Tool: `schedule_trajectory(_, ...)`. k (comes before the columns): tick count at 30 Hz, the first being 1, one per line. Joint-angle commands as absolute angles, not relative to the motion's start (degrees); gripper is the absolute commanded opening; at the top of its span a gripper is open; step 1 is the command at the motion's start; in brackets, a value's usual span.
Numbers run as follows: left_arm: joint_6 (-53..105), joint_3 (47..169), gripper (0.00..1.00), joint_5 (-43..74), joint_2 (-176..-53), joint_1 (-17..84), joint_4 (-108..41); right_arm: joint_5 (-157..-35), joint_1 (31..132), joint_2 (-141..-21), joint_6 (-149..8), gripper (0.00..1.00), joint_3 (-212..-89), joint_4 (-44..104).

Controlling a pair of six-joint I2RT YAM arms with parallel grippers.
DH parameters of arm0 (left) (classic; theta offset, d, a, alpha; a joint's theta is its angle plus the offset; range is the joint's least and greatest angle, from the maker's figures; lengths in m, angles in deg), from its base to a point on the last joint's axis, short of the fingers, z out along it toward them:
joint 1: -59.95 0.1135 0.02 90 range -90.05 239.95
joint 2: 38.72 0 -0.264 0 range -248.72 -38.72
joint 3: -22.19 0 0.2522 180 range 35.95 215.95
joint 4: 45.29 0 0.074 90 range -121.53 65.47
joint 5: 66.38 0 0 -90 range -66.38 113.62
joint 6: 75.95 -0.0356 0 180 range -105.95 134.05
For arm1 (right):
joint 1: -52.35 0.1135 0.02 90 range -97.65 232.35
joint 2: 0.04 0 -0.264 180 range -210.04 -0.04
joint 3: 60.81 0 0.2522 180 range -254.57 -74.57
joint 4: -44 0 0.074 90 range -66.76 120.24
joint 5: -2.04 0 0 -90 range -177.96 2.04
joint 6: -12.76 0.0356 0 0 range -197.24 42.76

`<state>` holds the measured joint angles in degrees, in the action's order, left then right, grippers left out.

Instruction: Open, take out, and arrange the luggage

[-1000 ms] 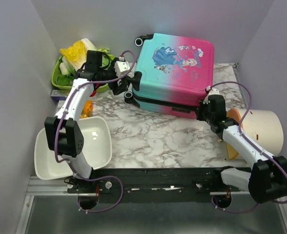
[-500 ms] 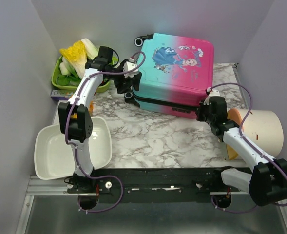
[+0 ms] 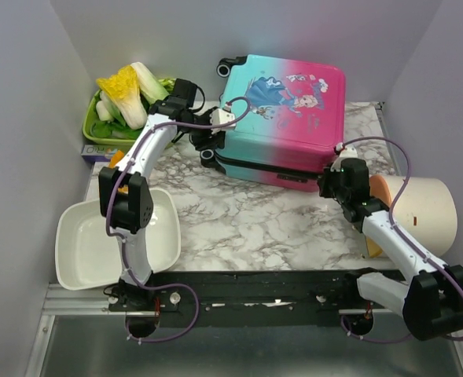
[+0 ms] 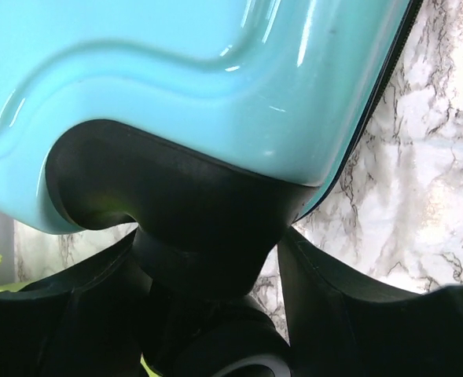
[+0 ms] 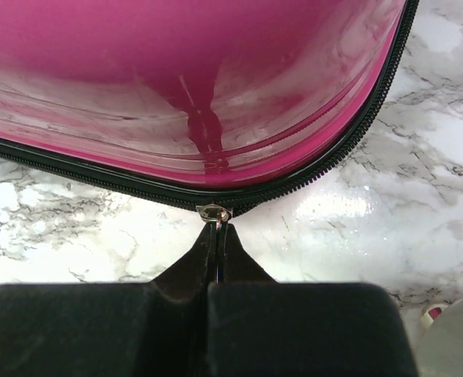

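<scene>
Saw luggage [image 3: 282, 118] lying zipped at far middle of tabletop [image 3: 247, 220]. My right tool [image 5: 216, 228] pinched tight on zipper pull [image 5: 214, 212]. My left tool [image 4: 207, 236] astride corner wheel [image 4: 223, 353]; wheel cut off by frame, contact hard to judge.

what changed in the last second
The left gripper moved right to the luggage at its teal corner and came astride the wheel, contact hard to judge. The right gripper stayed pinched on the zipper pull; the luggage stayed closed and in place.
</scene>
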<state>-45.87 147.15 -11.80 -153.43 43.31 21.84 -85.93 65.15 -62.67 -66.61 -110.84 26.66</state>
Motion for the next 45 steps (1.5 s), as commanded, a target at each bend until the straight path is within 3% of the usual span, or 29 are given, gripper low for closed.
schedule_trajectory(1,-46.2,135.5,0.0,-17.9,-145.3,40.5,24.3,-87.5,65.3,-56.0,-67.0,0.01,-111.6,34.2)
schedule_trajectory(3,-42.2,128.0,0.0,-19.4,-138.8,38.8,20.1,-90.2,65.3,-54.7,-67.3,0.01,-110.7,33.8)
schedule_trajectory(9,-21.2,103.5,0.0,-12.6,-121.7,31.0,-17.6,-101.3,65.2,-52.3,-67.4,0.01,-107.2,34.9)
schedule_trajectory(16,-7.2,107.8,0.0,-1.2,-117.4,29.7,-20.3,-103.9,65.4,-55.7,-67.4,0.01,-108.1,35.8)
schedule_trajectory(20,2.5,101.9,0.0,-1.2,-116.3,29.4,-27.9,-111.6,65.3,-56.2,-67.0,0.01,-108.7,38.1)
schedule_trajectory(26,10.9,93.3,0.0,1.5,-115.5,25.6,-36.6,-113.3,67.1,-55.1,-65.6,0.01,-106.7,39.6)
schedule_trajectory(40,40.0,85.9,0.0,23.2,-110.5,15.7,-37.9,-105.4,85.9,-61.5,-64.7,0.01,-107.9,45.7)
schedule_trajectory(45,45.0,87.9,0.0,39.0,-110.3,7.7,-32.6,-106.2,88.6,-62.2,-63.9,0.01,-107.9,47.9)
